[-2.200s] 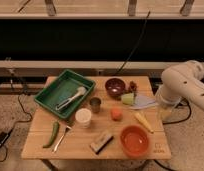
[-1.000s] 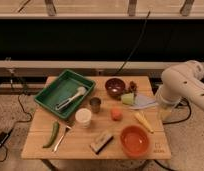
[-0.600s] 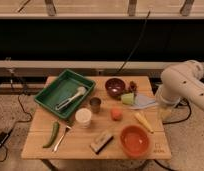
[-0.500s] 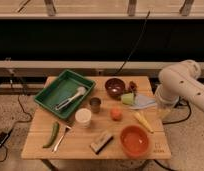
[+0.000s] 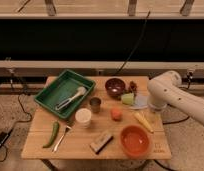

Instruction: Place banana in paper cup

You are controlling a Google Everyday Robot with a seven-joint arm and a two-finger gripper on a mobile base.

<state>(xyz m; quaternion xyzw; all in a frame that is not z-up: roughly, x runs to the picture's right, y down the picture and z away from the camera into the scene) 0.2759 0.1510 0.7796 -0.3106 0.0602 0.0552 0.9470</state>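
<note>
**Reach for the banana under way**

The banana (image 5: 143, 121) lies loose on the table (image 5: 40, 150) near its right edge, just behind the red bowl (image 5: 135, 141) and right of the orange fruit (image 5: 116, 114). The paper cup (image 5: 83, 117) stands well apart from it, near the table's middle, just in front of the dark metal cup (image 5: 95, 104). The gripper (image 5: 140, 102) is well above the table, near its right edge, its jaws spread and holding nothing. The step in hand looks like the approach. Next, the gripper should come toward the front edge, drop over the banana and close across its narrow width.
</note>
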